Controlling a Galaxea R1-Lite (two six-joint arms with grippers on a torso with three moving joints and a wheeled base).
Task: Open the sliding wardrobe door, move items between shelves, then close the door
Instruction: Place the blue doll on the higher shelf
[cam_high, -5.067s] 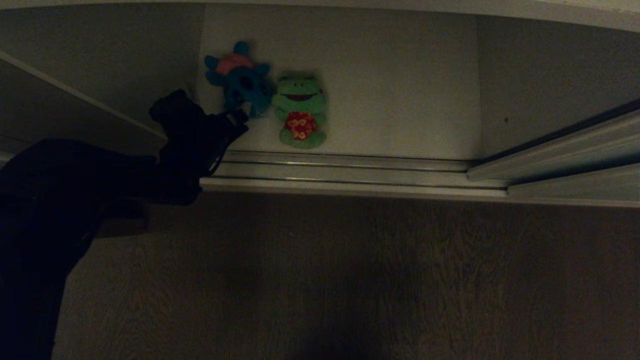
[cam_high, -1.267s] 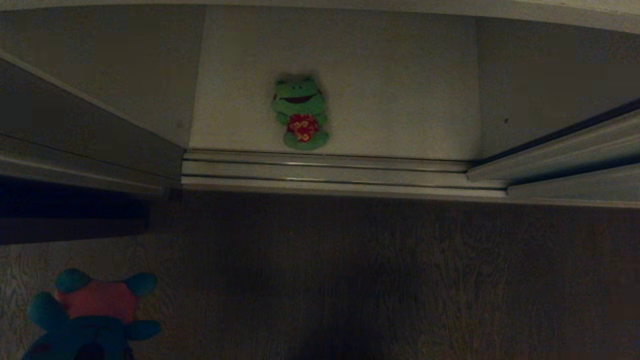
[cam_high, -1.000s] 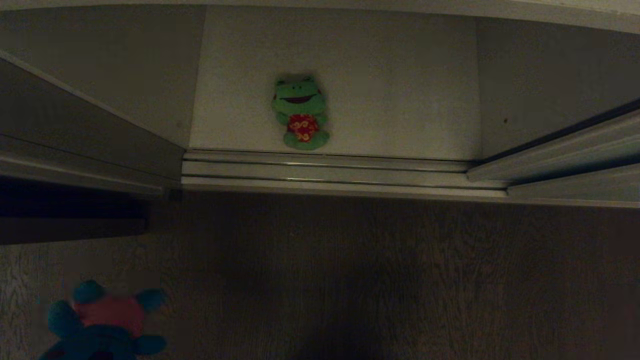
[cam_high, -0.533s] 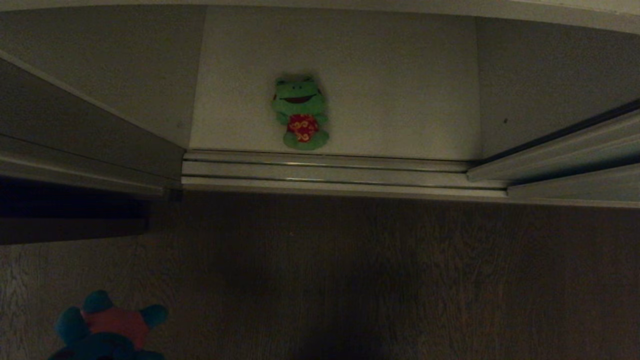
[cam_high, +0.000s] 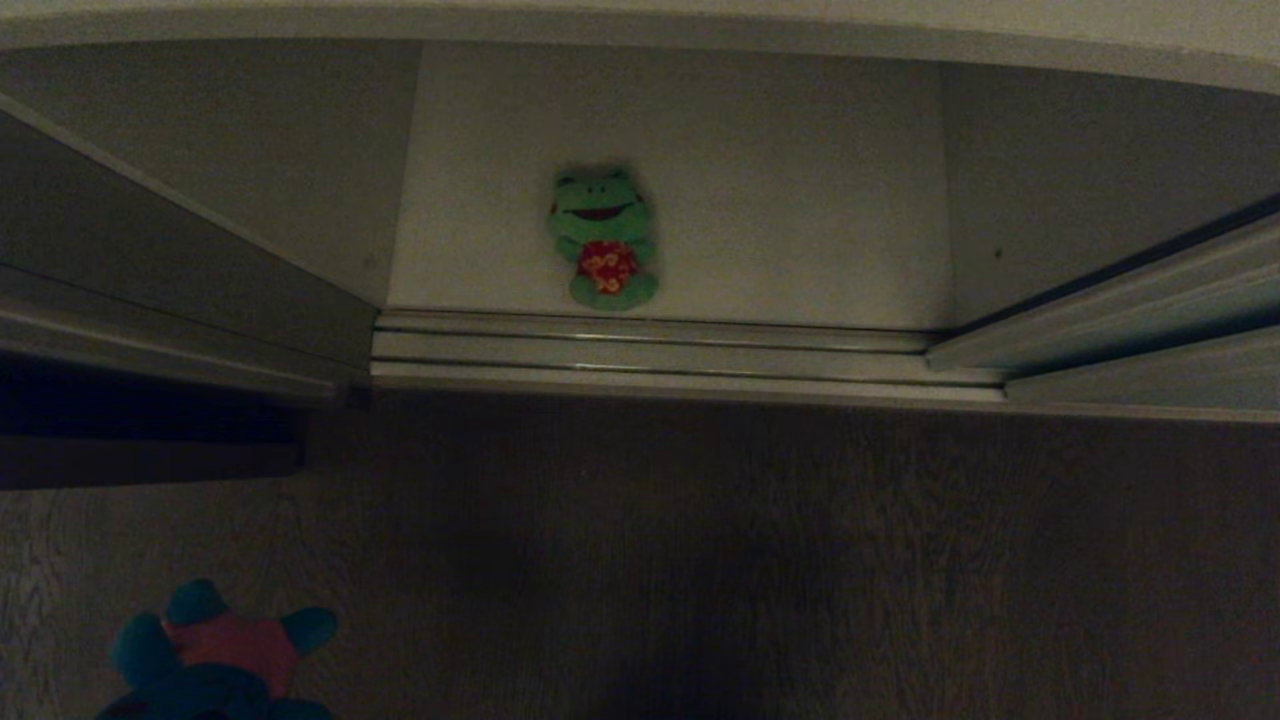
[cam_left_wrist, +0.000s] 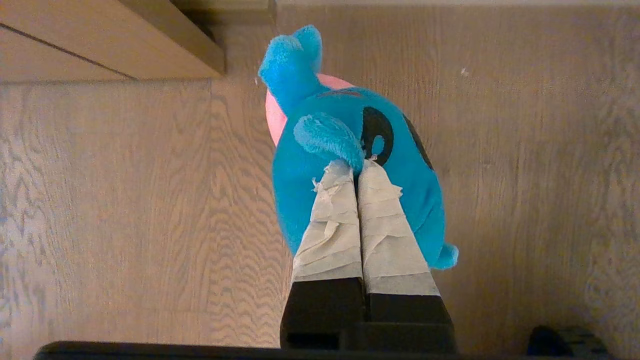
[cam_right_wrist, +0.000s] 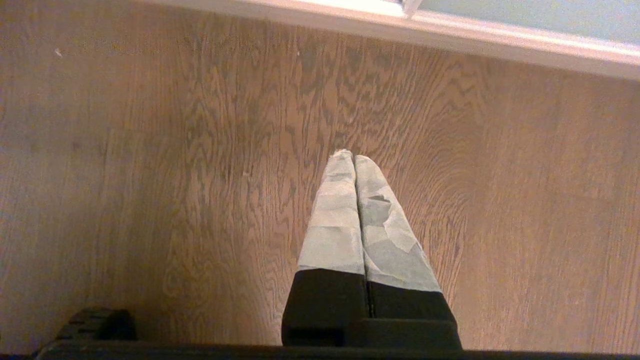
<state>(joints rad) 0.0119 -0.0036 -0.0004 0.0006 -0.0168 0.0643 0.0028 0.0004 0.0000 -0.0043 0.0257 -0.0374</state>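
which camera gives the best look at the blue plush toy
The left wrist view: the blue plush toy fills the middle, well lit, pinched by the left claw. The head view catches only its top at the lower left edge, dark. The right wrist view shows none of it.

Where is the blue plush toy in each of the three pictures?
Head view: the blue plush toy shows at the bottom left corner, over the wooden floor.
Left wrist view: it fills the middle, pinched by the left gripper, whose taped fingers are shut on it.
Right wrist view: not in it; only the shut right gripper.
Shared landmark: the wooden floor lies behind everything in all three views.
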